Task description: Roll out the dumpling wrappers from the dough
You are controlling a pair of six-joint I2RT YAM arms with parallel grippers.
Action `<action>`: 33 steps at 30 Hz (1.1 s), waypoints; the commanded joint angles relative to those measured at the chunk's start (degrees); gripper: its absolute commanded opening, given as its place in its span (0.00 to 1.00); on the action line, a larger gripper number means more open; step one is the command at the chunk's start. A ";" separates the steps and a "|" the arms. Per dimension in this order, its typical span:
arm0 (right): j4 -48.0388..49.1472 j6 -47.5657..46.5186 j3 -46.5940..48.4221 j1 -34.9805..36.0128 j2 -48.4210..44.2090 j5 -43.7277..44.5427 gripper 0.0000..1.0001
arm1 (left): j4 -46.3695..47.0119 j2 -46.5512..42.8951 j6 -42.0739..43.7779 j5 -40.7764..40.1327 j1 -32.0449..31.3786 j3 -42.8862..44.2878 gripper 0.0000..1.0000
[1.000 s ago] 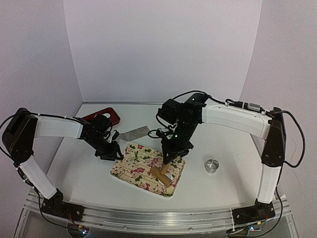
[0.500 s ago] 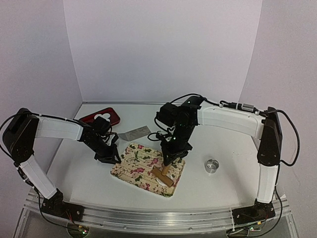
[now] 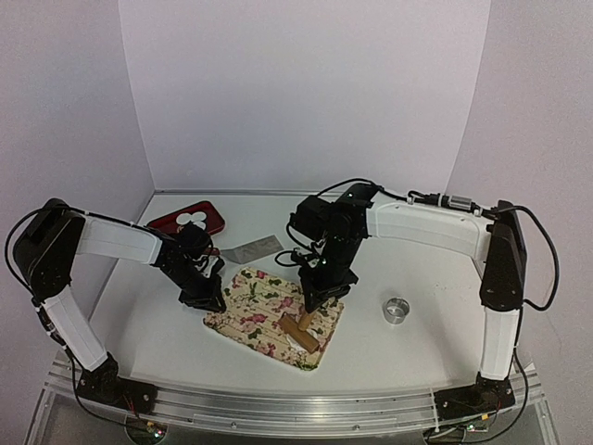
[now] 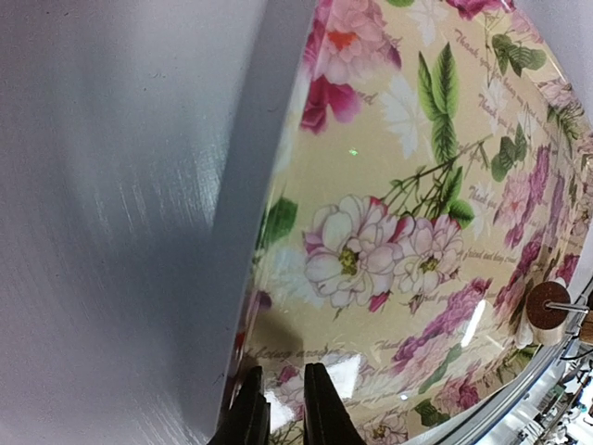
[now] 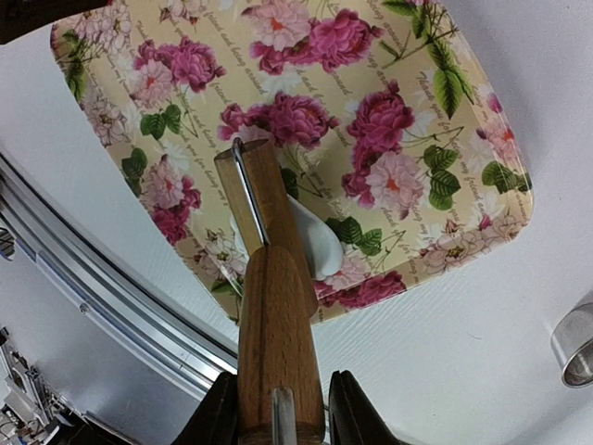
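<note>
The dough is a thin white piece on the floral tray, partly under the wooden rolling pin. My right gripper is shut on the pin's handle, and in the top view it stands over the tray's right half. My left gripper has its jaws nearly together on the floral tray's left rim; the top view shows it there too. The dumpling wrappers lie as white discs on a red tray at the back left.
A metal ring stands right of the floral tray; it also shows in the right wrist view. A grey scraper lies behind the tray. The table's metal front rail runs close to the tray's near corner.
My right gripper has moved the rolling pin a little to the left across the tray. My left gripper stays at the tray's left edge, shifted slightly.
</note>
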 commanded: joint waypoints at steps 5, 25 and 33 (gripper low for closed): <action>-3.22 3.93 -1.44 0.75 3.96 7.74 0.00 | -2.86 -1.11 0.72 -5.83 -0.54 0.93 0.17; -4.58 4.73 -1.45 0.12 4.61 7.93 0.00 | -4.07 -10.86 -5.37 -4.03 -0.55 -6.24 0.35; -5.10 5.11 -2.36 -0.09 4.84 8.32 0.00 | -3.62 -7.91 -4.20 -2.54 -0.86 -7.13 0.25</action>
